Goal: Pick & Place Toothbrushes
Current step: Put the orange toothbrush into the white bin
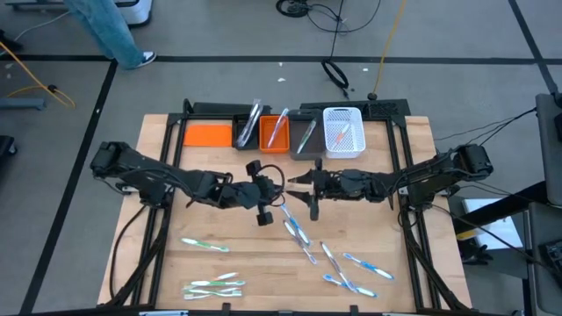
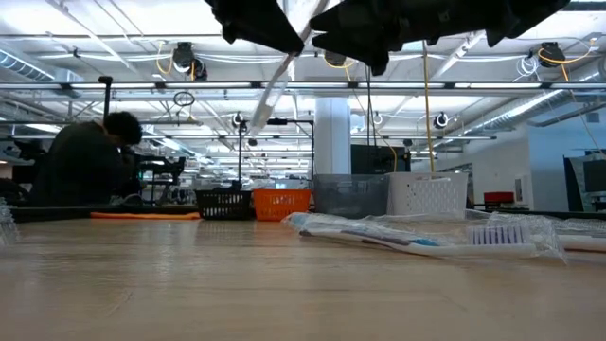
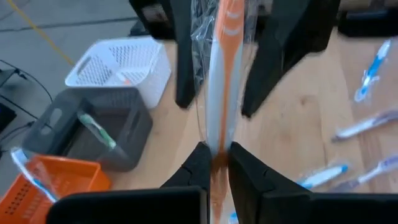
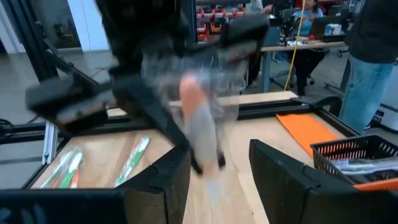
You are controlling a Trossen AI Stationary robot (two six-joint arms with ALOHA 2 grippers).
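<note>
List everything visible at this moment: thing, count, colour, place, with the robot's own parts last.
Held toothbrush: one, orange and white, wrapped, above table centre.
Loose toothbrushes: about ten, blue or green accents, on the near half of the table.
Orange bin: one, back row, holds a toothbrush.
Black bin: one, back row, left of the orange bin, holds pale sticks.
Grey bin: one, back row, holds a toothbrush.
White basket: one, back row right, holds a toothbrush.
Orange mat: one, back left.
Table: one, wooden.
Person: one, jeans, on the floor beyond the table.
Left gripper: shut on the held toothbrush.
Right gripper: open, facing the left gripper at table centre.
</note>
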